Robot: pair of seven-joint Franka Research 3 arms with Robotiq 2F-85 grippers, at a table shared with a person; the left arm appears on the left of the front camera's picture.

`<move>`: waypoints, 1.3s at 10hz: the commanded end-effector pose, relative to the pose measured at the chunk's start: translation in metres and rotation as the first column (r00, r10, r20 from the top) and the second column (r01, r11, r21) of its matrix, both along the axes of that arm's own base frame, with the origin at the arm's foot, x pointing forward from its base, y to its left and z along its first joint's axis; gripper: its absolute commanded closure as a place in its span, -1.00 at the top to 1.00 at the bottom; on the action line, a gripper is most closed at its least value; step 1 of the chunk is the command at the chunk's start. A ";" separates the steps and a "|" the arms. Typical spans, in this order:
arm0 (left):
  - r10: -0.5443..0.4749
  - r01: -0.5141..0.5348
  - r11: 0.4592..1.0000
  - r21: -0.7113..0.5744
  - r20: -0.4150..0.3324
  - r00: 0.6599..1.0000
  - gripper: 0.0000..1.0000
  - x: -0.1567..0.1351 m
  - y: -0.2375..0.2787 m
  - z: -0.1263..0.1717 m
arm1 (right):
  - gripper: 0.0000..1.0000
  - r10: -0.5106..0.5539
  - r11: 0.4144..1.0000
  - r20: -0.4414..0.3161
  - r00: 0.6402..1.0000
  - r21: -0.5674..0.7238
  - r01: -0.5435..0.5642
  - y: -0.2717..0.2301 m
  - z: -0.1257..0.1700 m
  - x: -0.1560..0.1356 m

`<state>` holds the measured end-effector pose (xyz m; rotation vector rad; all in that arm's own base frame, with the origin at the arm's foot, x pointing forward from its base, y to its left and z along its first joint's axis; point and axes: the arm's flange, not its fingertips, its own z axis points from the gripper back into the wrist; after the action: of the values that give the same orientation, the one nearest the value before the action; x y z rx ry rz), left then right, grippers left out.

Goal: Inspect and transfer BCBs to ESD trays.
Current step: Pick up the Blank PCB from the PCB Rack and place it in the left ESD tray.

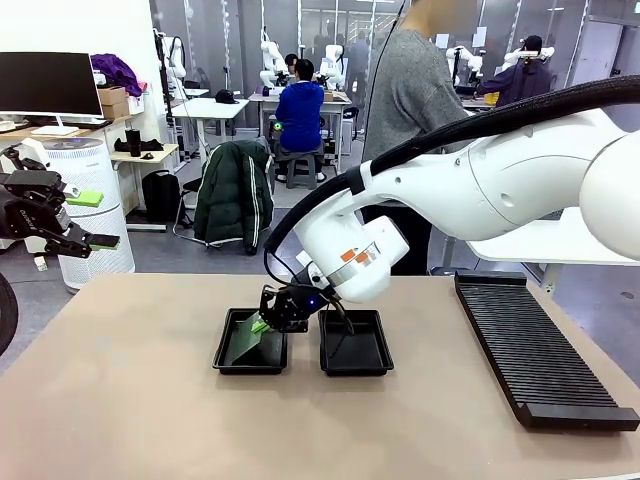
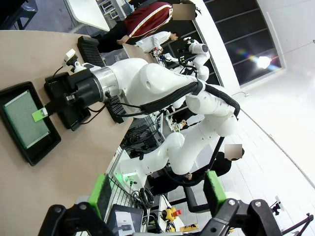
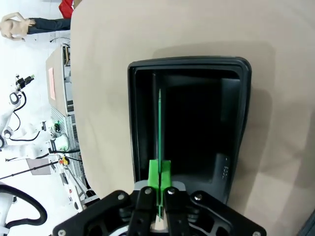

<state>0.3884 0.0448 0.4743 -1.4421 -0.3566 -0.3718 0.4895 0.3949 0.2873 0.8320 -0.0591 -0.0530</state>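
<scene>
We have our right gripper clamped on one edge of a BCB, which leans tilted inside the left tray, low but not yet released, so we judge this transfer nearly done. The right tray just beside it looks bare and awaits a BCB, and we spot none in the rack to the right. Farther left, our left gripper hangs raised with jaws wide apart, holding nothing.

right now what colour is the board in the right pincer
The BCB is green, finely dotted; clearest in the left wrist view.
</scene>
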 end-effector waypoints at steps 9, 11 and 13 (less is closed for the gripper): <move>-0.001 0.001 1.000 -0.002 -0.001 1.000 1.00 -0.001 0.001 0.001 | 0.47 0.002 0.990 -0.023 1.000 -0.139 -0.005 0.014 0.022 0.000; -0.001 0.001 1.000 -0.002 -0.001 1.000 1.00 -0.001 0.001 0.001 | 0.87 0.055 0.978 -0.027 0.998 -0.201 -0.060 0.024 0.039 0.005; -0.001 0.001 1.000 -0.002 -0.001 1.000 1.00 -0.001 0.001 0.001 | 1.00 0.076 0.961 -0.027 0.997 -0.266 -0.080 0.034 0.057 0.010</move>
<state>0.3884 0.0448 0.4743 -1.4421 -0.3567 -0.3718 0.4908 0.4177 0.3288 0.6077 -0.0341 0.0196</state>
